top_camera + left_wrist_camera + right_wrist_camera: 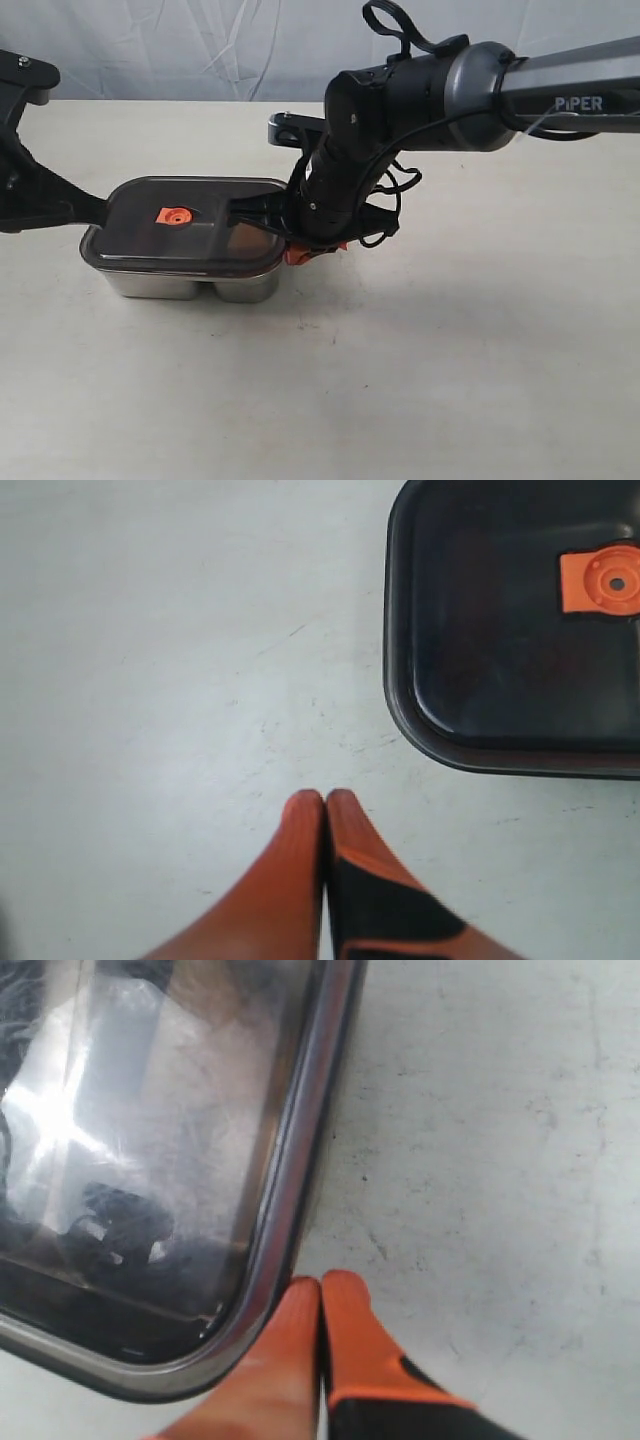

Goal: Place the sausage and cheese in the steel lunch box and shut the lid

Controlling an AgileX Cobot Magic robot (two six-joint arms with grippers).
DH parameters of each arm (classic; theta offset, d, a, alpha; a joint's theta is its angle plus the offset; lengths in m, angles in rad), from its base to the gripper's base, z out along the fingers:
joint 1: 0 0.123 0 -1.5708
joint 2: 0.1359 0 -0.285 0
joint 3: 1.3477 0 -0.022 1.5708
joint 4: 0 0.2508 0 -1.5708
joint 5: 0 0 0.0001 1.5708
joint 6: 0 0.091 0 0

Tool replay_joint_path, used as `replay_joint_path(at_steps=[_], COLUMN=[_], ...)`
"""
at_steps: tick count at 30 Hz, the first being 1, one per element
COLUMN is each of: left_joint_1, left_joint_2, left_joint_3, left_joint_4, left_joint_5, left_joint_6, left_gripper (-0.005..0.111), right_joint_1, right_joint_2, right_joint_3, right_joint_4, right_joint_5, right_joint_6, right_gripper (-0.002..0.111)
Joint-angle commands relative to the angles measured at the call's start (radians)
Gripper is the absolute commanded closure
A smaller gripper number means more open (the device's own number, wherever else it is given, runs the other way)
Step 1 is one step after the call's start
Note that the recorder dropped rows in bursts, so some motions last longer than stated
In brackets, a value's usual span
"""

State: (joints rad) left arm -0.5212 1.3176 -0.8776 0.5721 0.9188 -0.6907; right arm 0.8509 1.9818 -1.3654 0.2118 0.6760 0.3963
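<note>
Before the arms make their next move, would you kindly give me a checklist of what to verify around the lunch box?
1. The lid on the steel lunch box: ok, it covers the box.
2. Lid seated evenly all round: cannot tell; the right arm hides one end.
3. The sausage and the cheese inside: cannot tell; the dark lid shows only reflections.
4. The left gripper clear of the box: ok, shut and empty over the bare table beside the lid.
5. The right gripper empty: ok, shut, tips at the lid's rim; whether they touch it, cannot tell.
</note>
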Motion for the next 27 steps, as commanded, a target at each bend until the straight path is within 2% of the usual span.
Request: replay_joint_path(at_steps=[1, 10, 14, 27], left_joint_1=[0.002, 0.002, 0.002, 0.005], left_joint_2=[-0.007, -0.007, -0.007, -0.007], left_joint_3=[0.002, 0.002, 0.002, 0.002], left_joint_4=[0.012, 0.090, 0.132, 0.047], left_joint_5=[0.027, 0.013, -0.075, -0.089], left_joint_6=[-0.006, -0.006, -0.006, 0.033], left_gripper=[0.107, 0.107, 0.107, 0.107], right_joint_1=[0.000, 0.000, 0.000, -0.002], right_joint_2=[-0.001, -0.001, -0.001, -0.006], right_joint_3=[-0.006, -0.006, -0.006, -0.006], right_joint_4=[0.004, 0.000, -0.022, -0.218], right_joint_5=[-0.040, -0.030, -0.001, 0.105], right_joint_6=[-0.007, -0.008, -0.019, 0.073], right_gripper=[0.109, 0.109, 0.109, 0.109])
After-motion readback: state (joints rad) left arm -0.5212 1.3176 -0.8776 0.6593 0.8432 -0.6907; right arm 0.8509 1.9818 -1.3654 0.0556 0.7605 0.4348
